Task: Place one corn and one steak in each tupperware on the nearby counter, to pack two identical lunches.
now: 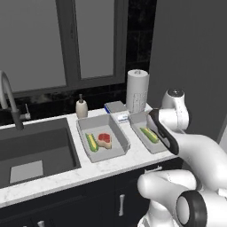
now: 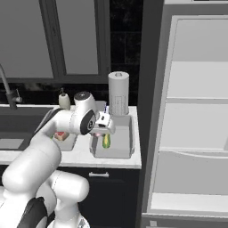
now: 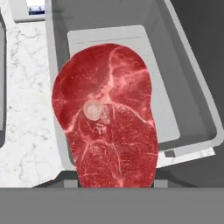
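White marbled counter (image 1: 111, 166); hand (image 2: 103, 130) clamped on red, white-veined steak (image 3: 107, 118) over grey tupperware (image 3: 192, 96).

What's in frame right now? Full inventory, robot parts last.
tupperware: 2, light grey, side by side on counter right of sink; left one, right one
corn: 2, yellow-green; one in left tub, one in right tub
steak: 2, red; one in left tub, one held over right tub
counter: 1, white marbled, over dark cabinets
sink: 1, dark basin, left end
faucet: 1, dark grey, behind sink
soap dispenser: 1, beige, behind left tub
paper towel roll: 1, white, upright at back
small box: 1, grey-white, beside roll
fridge: 1, grey, door open, right
gripper: 1, white, jaws shut on steak, above right tub
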